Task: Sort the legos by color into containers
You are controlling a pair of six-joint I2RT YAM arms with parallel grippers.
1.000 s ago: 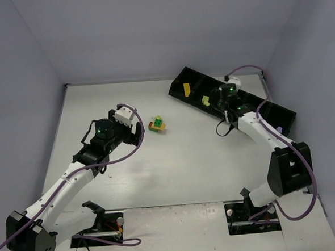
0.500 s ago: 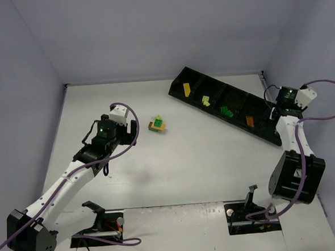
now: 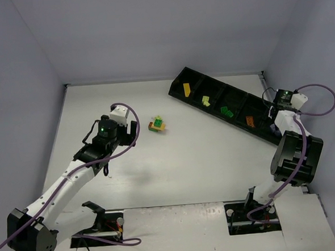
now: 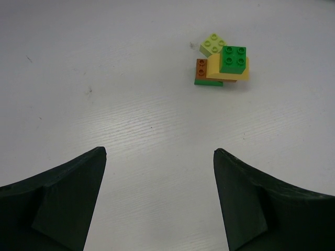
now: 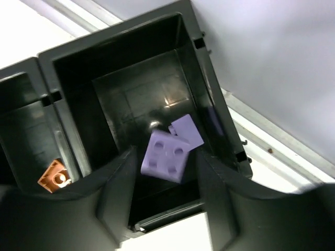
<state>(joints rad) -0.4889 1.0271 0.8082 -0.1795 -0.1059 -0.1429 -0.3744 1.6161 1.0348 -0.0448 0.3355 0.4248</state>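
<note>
A small stack of legos (image 3: 156, 125) lies on the white table: a dark green brick (image 4: 233, 58) on a yellow one (image 4: 230, 74), with an orange-brown brick (image 4: 202, 68) and a lime brick (image 4: 213, 44) beside them. My left gripper (image 4: 159, 157) hovers open short of the stack, nothing between its fingers. My right gripper (image 5: 166, 157) hangs over the end compartment of the black tray (image 5: 120, 68). Its jaws stand slightly apart from a tilted lilac brick (image 5: 165, 155), which sits loose between them. A second lilac brick (image 5: 187, 129) lies on the compartment floor.
The long black tray (image 3: 179, 79) runs diagonally along the back right. Its compartments hold a yellow brick (image 3: 186, 89), a lime one (image 3: 206, 100), a green one (image 3: 227, 111) and an orange one (image 3: 249, 120). Walls close in on three sides.
The right arm swung from the tray's middle to its right end, and its jaws have parted from the lilac brick. The left arm shifted only slightly.
</note>
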